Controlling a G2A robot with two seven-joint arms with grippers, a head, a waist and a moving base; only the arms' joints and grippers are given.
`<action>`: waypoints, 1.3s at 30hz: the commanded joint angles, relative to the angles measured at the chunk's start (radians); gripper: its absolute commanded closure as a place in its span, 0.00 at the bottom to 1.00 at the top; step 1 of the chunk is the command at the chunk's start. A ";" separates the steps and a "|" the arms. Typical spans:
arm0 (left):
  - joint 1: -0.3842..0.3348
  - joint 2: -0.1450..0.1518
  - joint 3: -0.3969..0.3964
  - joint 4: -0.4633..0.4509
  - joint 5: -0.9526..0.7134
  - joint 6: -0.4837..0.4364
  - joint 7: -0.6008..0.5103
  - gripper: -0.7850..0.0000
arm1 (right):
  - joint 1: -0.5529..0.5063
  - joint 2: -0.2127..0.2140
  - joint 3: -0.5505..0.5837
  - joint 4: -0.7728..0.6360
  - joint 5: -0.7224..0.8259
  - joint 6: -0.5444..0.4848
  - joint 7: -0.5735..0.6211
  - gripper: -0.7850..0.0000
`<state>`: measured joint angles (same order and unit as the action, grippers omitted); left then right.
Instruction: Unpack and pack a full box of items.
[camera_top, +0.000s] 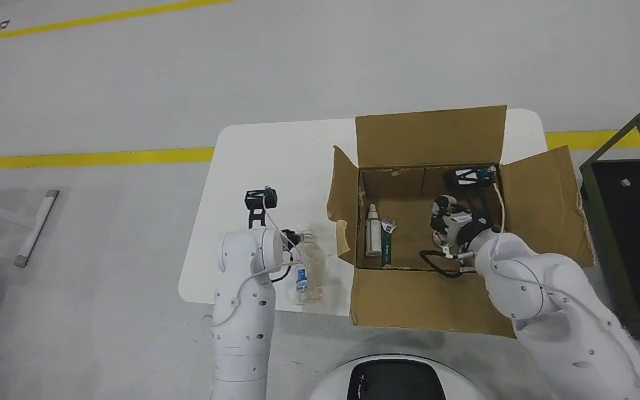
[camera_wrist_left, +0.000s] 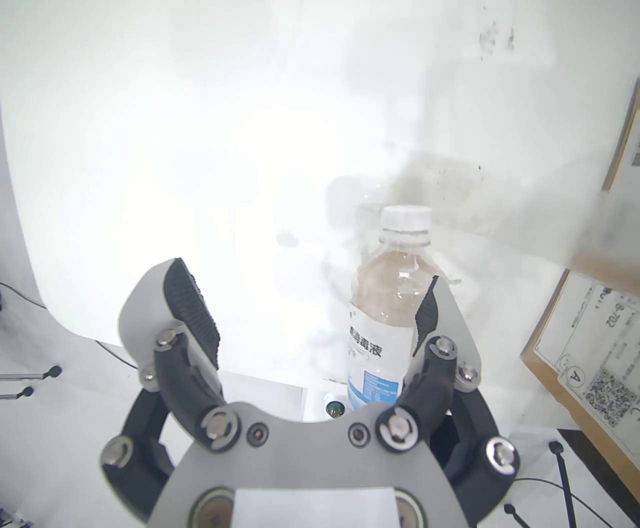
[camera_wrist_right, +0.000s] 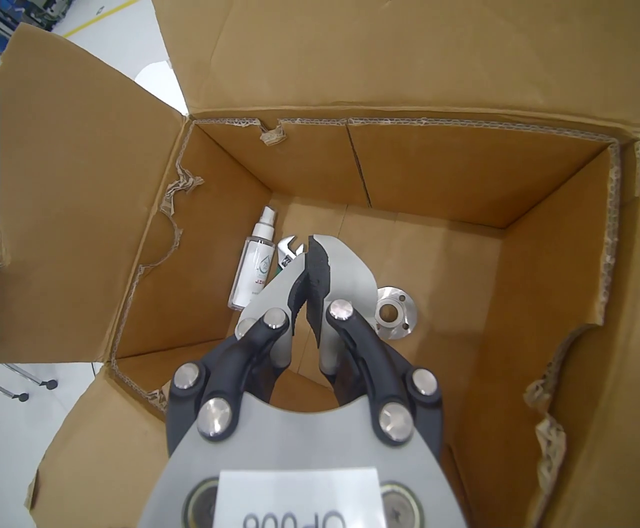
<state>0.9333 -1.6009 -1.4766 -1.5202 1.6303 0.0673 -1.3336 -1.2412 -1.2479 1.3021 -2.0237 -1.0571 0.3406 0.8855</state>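
The cardboard box (camera_top: 455, 140) stands open on the white table (camera_top: 260, 150). On its floor by one side wall lie a spray bottle (camera_wrist_right: 255, 265) and an adjustable wrench (camera_wrist_right: 287, 250) side by side, with a metal flange (camera_wrist_right: 395, 312) apart from them. The right gripper (camera_wrist_right: 307, 260) hangs above them, pads pressed together on nothing. Outside the box, a clear white-capped bottle (camera_wrist_left: 390, 300) lies just beside one pad of the left gripper (camera_wrist_left: 305, 272), whose jaws are spread wide

Box (camera_top: 455, 135) sitting on right part of table (camera_top: 270, 160). Bottle (camera_top: 310, 272) lying on table just left of box. Spray bottle (camera_top: 373, 232) and wrench (camera_top: 388, 240) lying side by side in box by its left wall. Flange (camera_wrist_right: 396, 312) lying on box floor near them.
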 joint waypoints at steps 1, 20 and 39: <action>-0.012 0.005 -0.025 -0.004 0.000 -0.008 0.004 0.00 | 0.020 -0.005 -0.032 0.014 -0.013 0.042 0.032 1.00; -0.035 0.035 -0.100 0.016 0.053 -0.042 0.061 0.00 | 0.265 -0.062 -0.265 0.236 -0.108 0.277 0.288 1.00; -0.035 0.035 -0.100 0.016 0.053 -0.042 0.061 0.00 | 0.316 -0.089 -0.287 0.385 -0.023 0.291 0.255 1.00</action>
<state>0.8982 -1.5658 -1.5770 -1.5041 1.6837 0.0248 -1.2730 -0.9384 -1.3323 1.0251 -1.6637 -1.0880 0.6223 1.1383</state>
